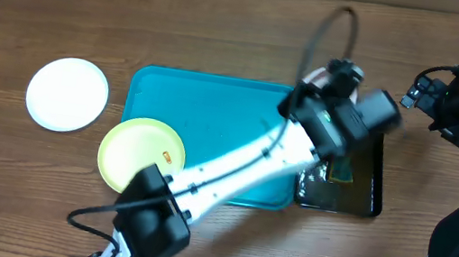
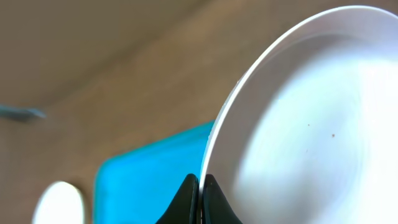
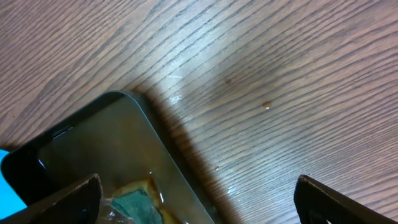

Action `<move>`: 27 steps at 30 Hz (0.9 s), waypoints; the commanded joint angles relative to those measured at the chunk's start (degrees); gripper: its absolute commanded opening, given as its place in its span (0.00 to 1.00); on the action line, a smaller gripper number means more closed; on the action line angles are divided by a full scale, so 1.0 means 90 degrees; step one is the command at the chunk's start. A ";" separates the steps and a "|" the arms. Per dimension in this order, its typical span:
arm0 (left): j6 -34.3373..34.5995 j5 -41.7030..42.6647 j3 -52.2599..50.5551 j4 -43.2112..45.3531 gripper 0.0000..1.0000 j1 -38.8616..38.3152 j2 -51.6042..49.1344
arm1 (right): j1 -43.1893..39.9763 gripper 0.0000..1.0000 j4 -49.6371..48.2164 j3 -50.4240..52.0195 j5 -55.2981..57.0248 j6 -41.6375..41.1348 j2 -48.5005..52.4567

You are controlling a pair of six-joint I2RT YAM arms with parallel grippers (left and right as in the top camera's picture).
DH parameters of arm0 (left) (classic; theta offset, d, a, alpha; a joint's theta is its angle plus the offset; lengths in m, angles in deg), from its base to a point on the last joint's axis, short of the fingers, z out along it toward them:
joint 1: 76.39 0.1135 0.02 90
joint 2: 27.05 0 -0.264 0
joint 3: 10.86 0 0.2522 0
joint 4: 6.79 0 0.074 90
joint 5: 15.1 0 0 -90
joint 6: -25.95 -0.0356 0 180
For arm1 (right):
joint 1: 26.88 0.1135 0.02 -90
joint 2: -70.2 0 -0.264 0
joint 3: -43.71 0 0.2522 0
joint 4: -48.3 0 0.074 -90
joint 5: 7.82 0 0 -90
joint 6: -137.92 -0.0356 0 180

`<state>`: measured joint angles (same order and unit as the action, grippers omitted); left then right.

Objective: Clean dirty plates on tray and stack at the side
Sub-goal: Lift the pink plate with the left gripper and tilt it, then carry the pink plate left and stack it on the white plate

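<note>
My left gripper (image 2: pixel 200 199) is shut on the rim of a white plate (image 2: pixel 311 124) and holds it tilted in the air. In the overhead view this gripper (image 1: pixel 361 116) is above the right end of the turquoise tray (image 1: pixel 205 107), and the arm hides the held plate. A pale yellow-green plate (image 1: pixel 139 153) with a small orange smear lies on the tray's front left corner. Another white plate (image 1: pixel 68 93) lies on the table left of the tray. My right gripper (image 3: pixel 199 208) is open and empty, at the back right (image 1: pixel 426 94).
A black glossy tray (image 1: pixel 367 193) stands right of the turquoise tray, with a wet green-yellow sponge (image 1: pixel 342 170) in it. The right wrist view shows its corner (image 3: pixel 81 149), the sponge (image 3: pixel 134 205) and small crumbs on the wood.
</note>
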<state>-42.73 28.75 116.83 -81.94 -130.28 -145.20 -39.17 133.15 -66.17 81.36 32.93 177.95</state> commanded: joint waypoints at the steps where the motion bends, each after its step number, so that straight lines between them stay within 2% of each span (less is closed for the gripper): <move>1: 0.0597 0.2329 0.0158 -0.0306 0.04 0.0993 0.0095 | -0.0012 1.00 -0.0036 -0.0073 0.0039 0.0005 -0.0090; 6: 0.0996 0.4039 0.0158 -0.1005 0.04 0.2509 0.0095 | -0.0012 1.00 -0.0036 -0.0073 0.0039 0.0005 -0.0090; 12: 0.0957 0.5112 0.0158 -0.1817 0.04 0.4568 0.0095 | -0.0012 1.00 -0.0036 -0.0073 0.0039 0.0005 -0.0090; 18: 0.0780 0.5102 0.0155 -0.2589 0.04 0.6470 0.0095 | -0.0012 1.00 -0.0036 -0.0073 0.0039 0.0005 -0.0090; 27: 0.0726 0.4677 0.0151 -0.3077 0.04 0.8675 0.0095 | -0.0012 1.00 -0.0036 -0.0073 0.0039 0.0005 -0.0090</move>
<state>-35.49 71.68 116.90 -108.93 -56.60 -145.20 -39.17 133.13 -66.17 81.34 32.93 177.95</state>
